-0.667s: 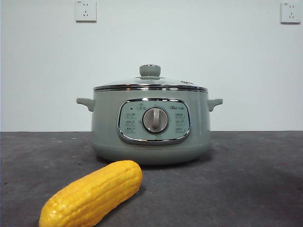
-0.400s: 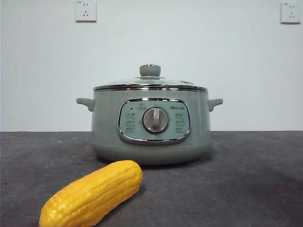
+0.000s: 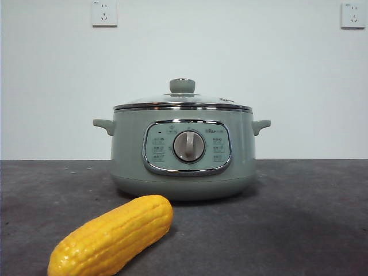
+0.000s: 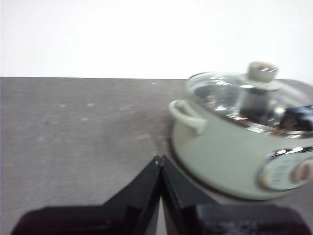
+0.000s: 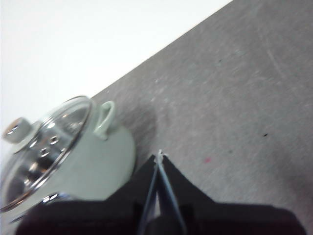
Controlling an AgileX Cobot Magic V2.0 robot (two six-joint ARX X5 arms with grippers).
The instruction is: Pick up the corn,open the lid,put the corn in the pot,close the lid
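The yellow corn (image 3: 112,236) lies slanted on the dark table, in front of the pot and to its left. The sage-green pot (image 3: 183,152) stands mid-table, its glass lid (image 3: 182,101) seated on it with the green knob on top. Neither arm shows in the front view. My left gripper (image 4: 159,160) is shut and empty, hovering off the pot's (image 4: 230,154) handle side, the lid (image 4: 249,100) in sight. Over the table on the opposite side of the pot (image 5: 83,166), my right gripper (image 5: 159,155) is shut and empty too. No corn appears in either wrist view.
A pale wall with two power sockets (image 3: 104,12) (image 3: 352,15) rises behind the table. Dark grey table surface (image 3: 305,218) stretches to the right of the pot and corn.
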